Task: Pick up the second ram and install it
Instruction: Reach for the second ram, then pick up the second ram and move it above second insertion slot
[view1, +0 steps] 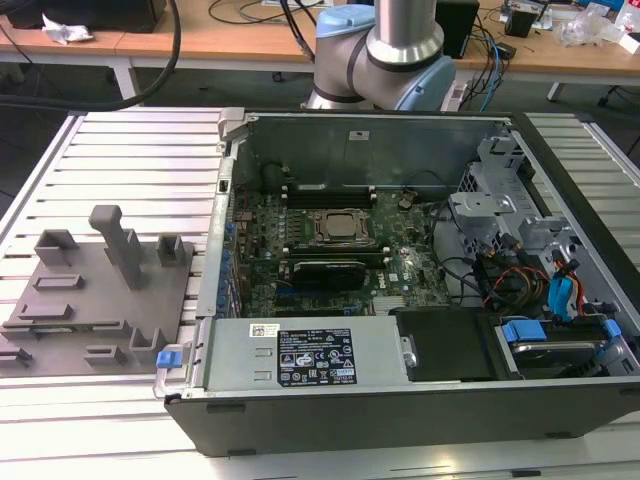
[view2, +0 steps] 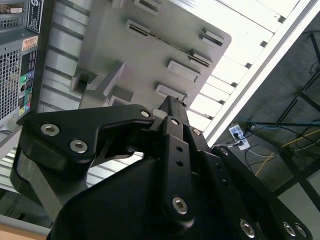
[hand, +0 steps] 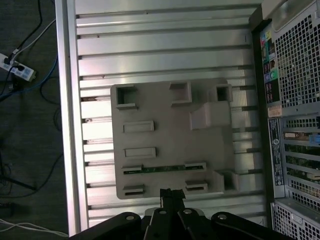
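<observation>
The second ram (hand: 164, 169) is a thin green stick lying on edge in a holder on the grey fixture plate (hand: 170, 137), held between two pale end clips. My gripper (hand: 171, 193) hangs above the plate's near edge, a short way from the stick, with its black fingers together and nothing between them. In the second wrist view the gripper (view2: 172, 103) points at the same fixture plate (view2: 150, 55). The exterior view shows this plate (view1: 100, 290) to the left of the open computer case (view1: 330, 365).
Inside the case lie the motherboard with its processor socket (view1: 338, 226) and black memory slots (view1: 325, 190), with cables and a drive bay (view1: 560, 300) on the exterior view's right. Upright grey blocks (view1: 120, 240) rise from the fixture plate. The ribbed aluminium table (hand: 165, 45) carries everything.
</observation>
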